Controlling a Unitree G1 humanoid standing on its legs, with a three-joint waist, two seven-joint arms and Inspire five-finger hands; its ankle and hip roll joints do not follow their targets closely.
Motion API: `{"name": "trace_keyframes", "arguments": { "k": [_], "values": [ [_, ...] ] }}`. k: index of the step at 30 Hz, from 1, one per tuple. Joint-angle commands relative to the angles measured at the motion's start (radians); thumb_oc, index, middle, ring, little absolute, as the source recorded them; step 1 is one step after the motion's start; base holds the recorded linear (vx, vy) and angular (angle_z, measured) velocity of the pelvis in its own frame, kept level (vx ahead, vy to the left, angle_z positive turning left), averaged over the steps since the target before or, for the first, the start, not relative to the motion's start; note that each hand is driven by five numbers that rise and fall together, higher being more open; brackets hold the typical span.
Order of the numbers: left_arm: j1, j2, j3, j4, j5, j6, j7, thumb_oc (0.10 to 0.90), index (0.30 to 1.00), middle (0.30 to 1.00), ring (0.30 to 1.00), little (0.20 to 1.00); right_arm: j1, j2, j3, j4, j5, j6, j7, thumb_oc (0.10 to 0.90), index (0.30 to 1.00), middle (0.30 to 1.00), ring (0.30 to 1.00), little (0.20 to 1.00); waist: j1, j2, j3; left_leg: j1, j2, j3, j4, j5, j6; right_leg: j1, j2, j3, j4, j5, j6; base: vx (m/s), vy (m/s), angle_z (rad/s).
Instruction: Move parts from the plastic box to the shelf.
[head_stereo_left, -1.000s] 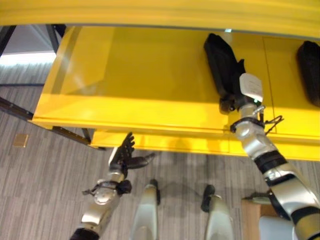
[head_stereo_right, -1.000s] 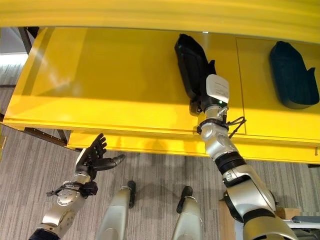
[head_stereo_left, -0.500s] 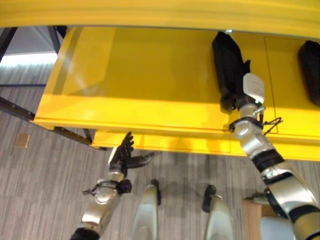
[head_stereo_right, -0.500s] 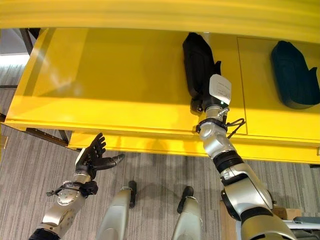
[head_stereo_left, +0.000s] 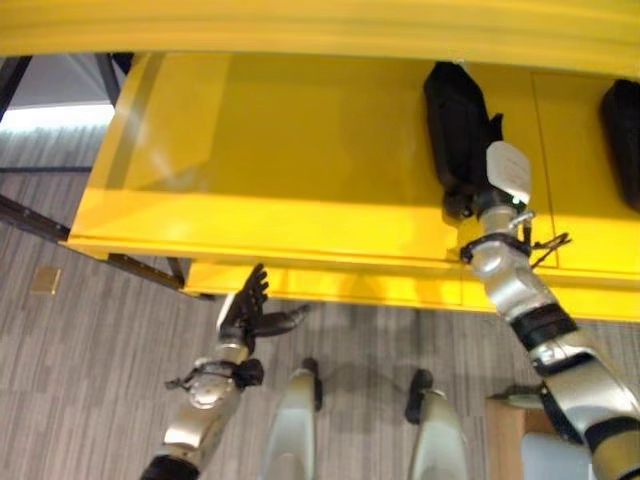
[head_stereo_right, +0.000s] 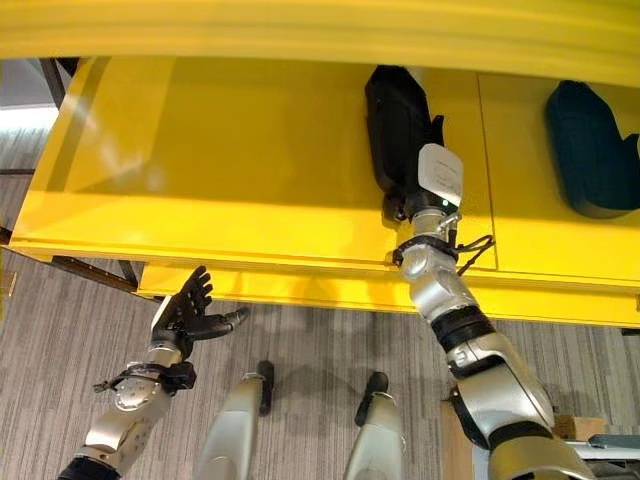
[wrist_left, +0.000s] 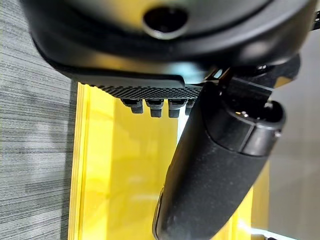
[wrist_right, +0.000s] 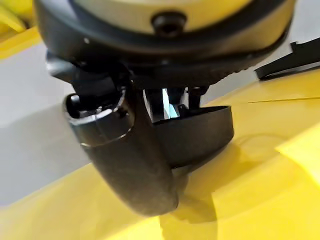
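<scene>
A long black part (head_stereo_right: 395, 120) lies on the yellow shelf (head_stereo_right: 220, 150), pointing towards the back. My right hand (head_stereo_right: 428, 190) is at its near end, and in the right wrist view the thumb (wrist_right: 125, 150) and fingers are opening at the black part (wrist_right: 200, 132). My left hand (head_stereo_right: 185, 315) hangs below the shelf's front edge, over the floor, with fingers spread and nothing in it. Past its thumb (wrist_left: 215, 175), the left wrist view shows the yellow shelf (wrist_left: 115, 175).
A second black part (head_stereo_right: 590, 150) lies on the shelf further right. A yellow board (head_stereo_right: 320, 30) overhangs the shelf from above. Dark frame bars (head_stereo_left: 30, 220) run under the shelf's left end. A wooden piece (head_stereo_left: 505, 430) stands at the lower right.
My right hand has pushed the black part further back and a little to the right on the shelf. The left hand has stayed where it was.
</scene>
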Motion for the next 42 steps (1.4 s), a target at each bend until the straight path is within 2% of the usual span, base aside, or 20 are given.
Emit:
{"name": "trace_keyframes", "arguments": {
  "k": [1, 10, 17, 36, 42],
  "values": [
    [-0.037, 0.038, -0.015, -0.092, -0.026, -0.106, 0.009, 0.9, 1.0, 1.0, 1.0, 1.0, -0.073, -0.054, -0.068, -0.098, -0.076, -0.06, -0.04, 0.9, 1.0, 1.0, 1.0, 1.0, 0.008, -0.001, -0.04, 0.075, 0.005, -0.035, -0.085, 0.013, 0.003, -0.019, -0.007, -0.004, 0.117, -0.031, 0.002, 0.0, 0.0, 0.0],
    [-0.031, 0.033, 0.007, -0.099, -0.008, -0.099, 0.023, 0.9, 1.0, 1.0, 1.0, 1.0, -0.008, -0.077, -0.161, -0.368, -0.136, -0.102, -0.069, 0.9, 1.0, 1.0, 1.0, 1.0, -0.005, -0.007, -0.039, 0.071, 0.009, -0.031, -0.079, 0.009, 0.006, -0.03, -0.004, 0.004, 0.124, -0.033, 0.002, 0.0, 0.0, 0.0],
    [-0.018, 0.024, 0.029, -0.108, 0.006, -0.097, 0.038, 0.9, 1.0, 1.0, 1.0, 1.0, 0.073, -0.046, -0.219, -0.57, -0.15, -0.155, -0.076, 0.9, 1.0, 1.0, 1.0, 1.0, -0.018, -0.017, -0.041, 0.063, 0.012, -0.028, -0.067, 0.006, 0.006, -0.037, 0.0, 0.009, 0.131, -0.036, 0.003, 0.0, 0.0, 0.0],
    [0.01, 0.008, 0.049, -0.121, 0.031, -0.092, 0.053, 0.9, 1.0, 1.0, 1.0, 1.0, 0.24, -0.051, -0.305, -0.772, -0.148, -0.207, -0.079, 0.9, 1.0, 1.0, 1.0, 1.0, -0.05, -0.041, -0.046, 0.068, 0.026, -0.021, -0.074, 0.01, -0.002, -0.044, 0.015, 0.022, 0.123, -0.033, 0.001, 0.0, -0.001, -0.01],
    [0.019, -0.001, 0.049, -0.123, 0.035, -0.094, 0.053, 0.9, 1.0, 1.0, 1.0, 1.0, 0.341, -0.033, -0.334, -0.838, -0.065, -0.271, -0.074, 0.9, 1.0, 1.0, 1.0, 1.0, -0.065, -0.054, -0.047, 0.081, 0.032, -0.014, -0.095, 0.021, -0.007, -0.036, 0.026, 0.026, 0.1, -0.021, 0.0, -0.01, -0.012, -0.05]
  ]
}}
